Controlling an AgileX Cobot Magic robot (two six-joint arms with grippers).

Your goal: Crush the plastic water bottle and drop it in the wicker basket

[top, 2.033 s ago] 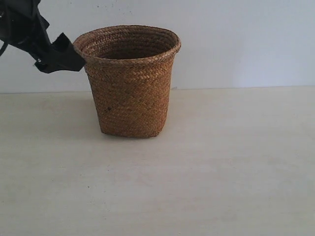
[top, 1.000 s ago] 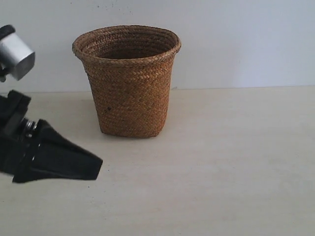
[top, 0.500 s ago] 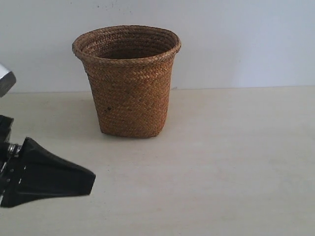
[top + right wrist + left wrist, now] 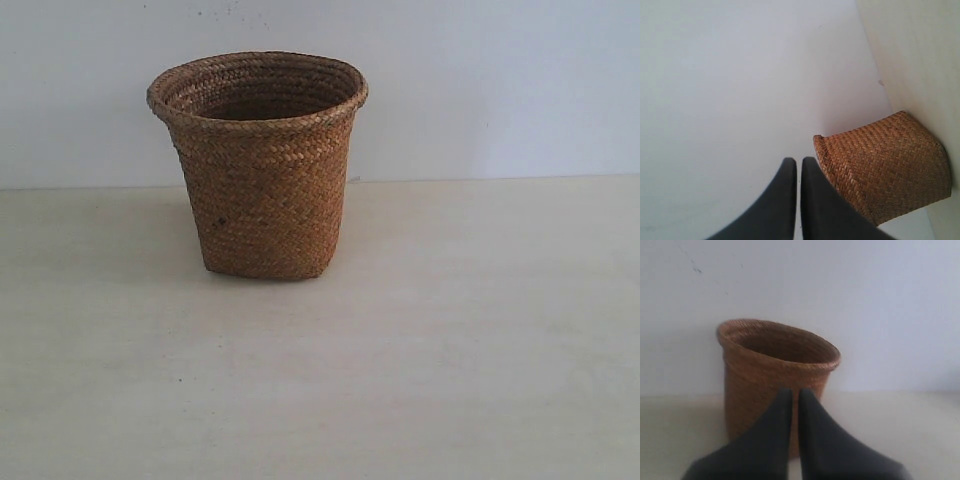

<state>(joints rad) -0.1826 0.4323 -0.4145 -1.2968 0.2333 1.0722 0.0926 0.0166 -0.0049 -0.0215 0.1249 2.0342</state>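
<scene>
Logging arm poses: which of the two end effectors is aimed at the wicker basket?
The left end effector: its closed tips overlap the wicker basket. The right end effector aims at the wall, with the basket off its line.

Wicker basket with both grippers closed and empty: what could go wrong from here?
1. No bottle shows in any view, and the wicker basket's floor is hidden, so the drop cannot be confirmed.
2. The left gripper, shut and empty, points at the basket; a forward move might tip it, as it stands free on the table.
</scene>
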